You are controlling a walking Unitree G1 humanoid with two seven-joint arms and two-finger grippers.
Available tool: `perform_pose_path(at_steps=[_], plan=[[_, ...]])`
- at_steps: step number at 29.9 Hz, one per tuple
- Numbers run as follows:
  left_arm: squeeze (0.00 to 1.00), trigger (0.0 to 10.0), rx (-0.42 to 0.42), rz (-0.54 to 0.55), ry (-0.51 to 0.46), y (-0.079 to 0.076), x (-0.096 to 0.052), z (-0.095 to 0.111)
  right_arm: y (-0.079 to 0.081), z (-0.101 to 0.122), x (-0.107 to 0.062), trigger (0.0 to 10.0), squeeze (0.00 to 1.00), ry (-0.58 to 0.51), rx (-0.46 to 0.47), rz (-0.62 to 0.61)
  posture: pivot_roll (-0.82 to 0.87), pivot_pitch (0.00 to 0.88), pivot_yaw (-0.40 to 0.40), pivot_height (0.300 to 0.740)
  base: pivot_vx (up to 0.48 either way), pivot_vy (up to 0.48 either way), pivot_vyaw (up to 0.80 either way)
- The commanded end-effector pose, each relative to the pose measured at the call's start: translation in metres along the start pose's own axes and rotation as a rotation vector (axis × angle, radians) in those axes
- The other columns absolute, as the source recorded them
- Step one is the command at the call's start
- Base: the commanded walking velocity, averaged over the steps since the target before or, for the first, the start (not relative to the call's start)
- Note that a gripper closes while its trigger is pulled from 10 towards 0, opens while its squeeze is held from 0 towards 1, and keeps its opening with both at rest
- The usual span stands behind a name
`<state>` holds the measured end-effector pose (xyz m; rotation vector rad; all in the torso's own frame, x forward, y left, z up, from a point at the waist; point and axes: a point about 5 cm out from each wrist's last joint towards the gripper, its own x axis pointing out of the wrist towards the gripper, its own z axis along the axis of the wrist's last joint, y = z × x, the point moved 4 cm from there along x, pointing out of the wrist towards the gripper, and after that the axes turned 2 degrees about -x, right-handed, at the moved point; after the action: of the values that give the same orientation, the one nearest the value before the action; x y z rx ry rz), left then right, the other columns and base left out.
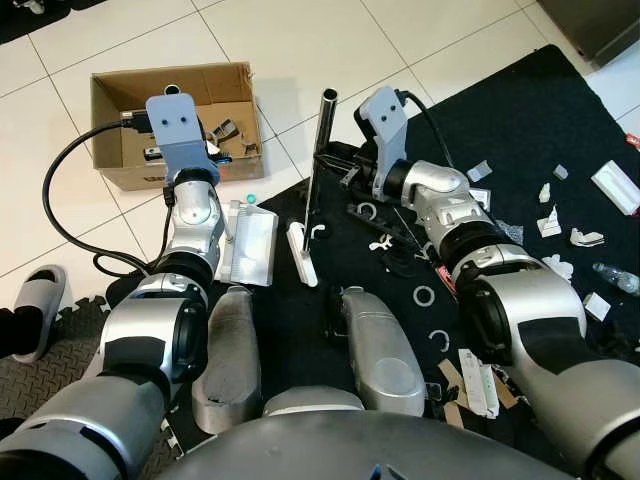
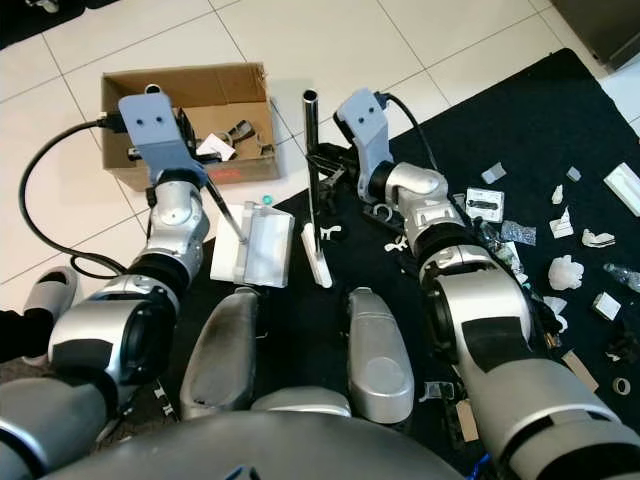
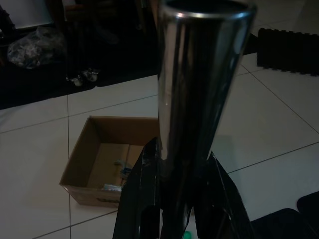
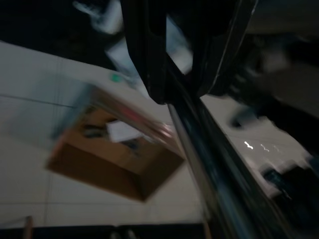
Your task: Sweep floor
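A chrome broom pole (image 1: 318, 150) stands nearly upright at the edge of the black mat (image 1: 520, 120), with its white head (image 1: 301, 255) on the mat. My right gripper (image 1: 336, 166) is shut on the pole partway down; in the right wrist view its fingers (image 4: 149, 50) straddle the dark pole (image 4: 209, 164). A white dustpan (image 1: 250, 245) lies on the floor beside the broom head. My left gripper (image 3: 182, 152) is shut on the dustpan's chrome handle tube (image 3: 199, 74). White paper scraps (image 1: 580, 238) and plastic rings (image 1: 424, 296) are scattered over the mat.
An open cardboard box (image 1: 115, 95) with small items sits on the white tiles behind the dustpan. A black cable (image 1: 55, 200) loops on the floor at left, near a grey slipper (image 1: 38, 305). A clear bottle (image 1: 615, 278) lies at the mat's right.
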<state>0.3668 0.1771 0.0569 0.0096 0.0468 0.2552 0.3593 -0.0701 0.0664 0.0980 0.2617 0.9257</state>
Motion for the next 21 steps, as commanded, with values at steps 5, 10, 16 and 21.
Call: perform_pose_path(at_steps=[5,10,16,21], plan=[[0.0,10.0,0.028,0.023,0.137,0.011,-0.014,-0.034,-0.001,0.039,0.0,10.0,0.0,-0.268,0.199,0.048,-0.04,0.151,-0.049,0.74,0.0,0.0,0.0],[0.0,10.0,0.027,0.018,0.136,0.008,-0.013,-0.033,-0.007,0.071,0.0,10.0,0.0,-0.388,0.189,0.033,-0.04,0.149,-0.048,0.74,0.0,0.0,0.0],[0.0,10.0,0.025,0.015,0.135,0.007,-0.013,-0.033,-0.011,0.08,0.005,10.0,0.0,-0.397,0.103,-0.053,-0.04,0.149,-0.048,0.74,0.0,0.0,0.0],[0.0,10.0,0.027,0.018,0.136,0.009,-0.014,-0.034,-0.015,0.078,0.005,10.0,0.0,-0.359,-0.033,-0.161,-0.03,0.152,-0.049,0.74,0.0,0.0,0.0]])
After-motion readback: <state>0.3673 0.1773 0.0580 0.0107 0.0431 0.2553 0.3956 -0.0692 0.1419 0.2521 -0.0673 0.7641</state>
